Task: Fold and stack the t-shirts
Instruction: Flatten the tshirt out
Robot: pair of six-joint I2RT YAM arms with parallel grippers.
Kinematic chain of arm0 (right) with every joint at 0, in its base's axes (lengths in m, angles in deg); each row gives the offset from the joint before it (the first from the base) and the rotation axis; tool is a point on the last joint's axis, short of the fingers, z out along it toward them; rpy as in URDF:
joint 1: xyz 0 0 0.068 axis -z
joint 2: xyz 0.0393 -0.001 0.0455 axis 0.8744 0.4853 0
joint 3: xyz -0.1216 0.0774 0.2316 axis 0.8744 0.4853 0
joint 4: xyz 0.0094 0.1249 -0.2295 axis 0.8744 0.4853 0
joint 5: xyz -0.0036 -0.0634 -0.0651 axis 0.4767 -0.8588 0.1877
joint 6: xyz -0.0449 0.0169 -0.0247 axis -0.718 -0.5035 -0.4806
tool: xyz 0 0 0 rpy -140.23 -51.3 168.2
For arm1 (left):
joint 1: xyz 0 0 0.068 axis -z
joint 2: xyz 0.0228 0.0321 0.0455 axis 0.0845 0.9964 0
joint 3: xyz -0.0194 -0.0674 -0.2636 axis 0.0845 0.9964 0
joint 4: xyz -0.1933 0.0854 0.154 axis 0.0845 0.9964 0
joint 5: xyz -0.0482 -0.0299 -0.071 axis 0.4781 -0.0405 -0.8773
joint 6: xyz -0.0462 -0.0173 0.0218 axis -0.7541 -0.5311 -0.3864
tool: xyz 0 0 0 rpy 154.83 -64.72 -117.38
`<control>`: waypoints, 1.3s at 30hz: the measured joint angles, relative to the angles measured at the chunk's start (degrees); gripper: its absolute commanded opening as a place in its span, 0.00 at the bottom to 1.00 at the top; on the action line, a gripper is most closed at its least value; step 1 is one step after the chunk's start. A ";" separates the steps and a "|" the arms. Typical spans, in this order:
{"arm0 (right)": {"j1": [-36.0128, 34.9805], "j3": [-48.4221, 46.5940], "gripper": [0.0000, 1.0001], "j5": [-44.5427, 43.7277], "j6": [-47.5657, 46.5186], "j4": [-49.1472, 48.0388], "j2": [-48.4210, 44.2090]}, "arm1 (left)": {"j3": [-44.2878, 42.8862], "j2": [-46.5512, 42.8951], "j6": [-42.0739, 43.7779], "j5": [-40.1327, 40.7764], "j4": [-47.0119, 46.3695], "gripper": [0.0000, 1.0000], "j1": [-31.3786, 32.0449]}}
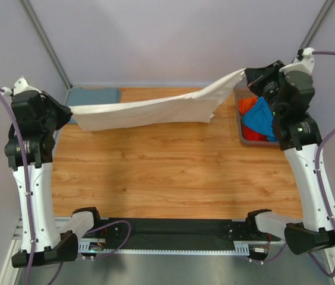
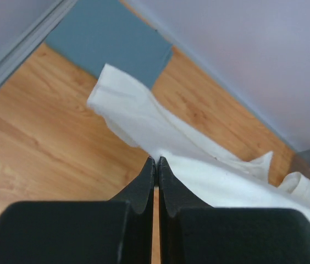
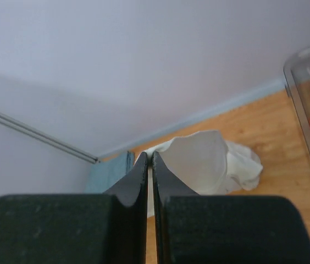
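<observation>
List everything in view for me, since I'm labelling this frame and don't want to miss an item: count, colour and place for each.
cream-white t-shirt: one, cream-white, stretched between both grippers across the far side of the table
grey-blue t-shirt: one, dull grey-blue, lying flat at the table's far left corner
bright blue t-shirt: one, bright blue, bunched in the bin
orange-red t-shirt: one, orange-red, bunched in the bin beside the blue one
bin: one, clear grey, far right of the table
table: one, light wood, under everything
left gripper: one, black, shut on the cream-white t-shirt's left end
right gripper: one, black, shut on its right end
</observation>
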 measured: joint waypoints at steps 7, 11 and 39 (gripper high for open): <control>2.84 -13.57 0.00 1.09 -4.96 -5.66 -0.92 | -17.05 1.27 7.87 -3.82 -3.39 0.00 0.00; 2.91 -20.96 0.00 2.54 -7.39 -6.08 0.24 | -25.79 2.64 11.45 -6.16 -4.98 0.00 0.00; 3.10 -35.82 0.00 8.28 -17.55 -6.84 6.21 | -44.94 13.73 13.92 -13.66 -13.60 0.00 0.00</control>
